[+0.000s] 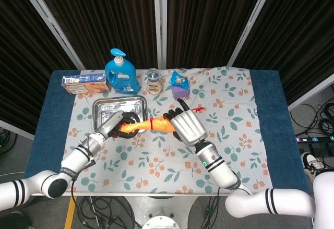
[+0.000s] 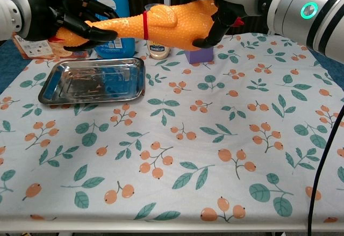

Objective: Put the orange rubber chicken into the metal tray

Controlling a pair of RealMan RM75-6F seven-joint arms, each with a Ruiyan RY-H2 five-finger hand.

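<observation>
Rubber chicken (image 2: pixel 161 26) lies roughly level, head toward tray (image 2: pixel 56 83).

A floral-clothed table (image 1: pixel 229 109) bears a metal tray (image 1: pixel 104 108), blue bottle (image 1: pixel 121 75), box (image 1: pixel 83 84), jar (image 1: pixel 153 81) and purple block (image 1: pixel 180 90).

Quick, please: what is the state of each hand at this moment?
Left hand: closed, holding the neck end of the orange rubber chicken.
Right hand: closed, holding the body end of the same chicken.
</observation>
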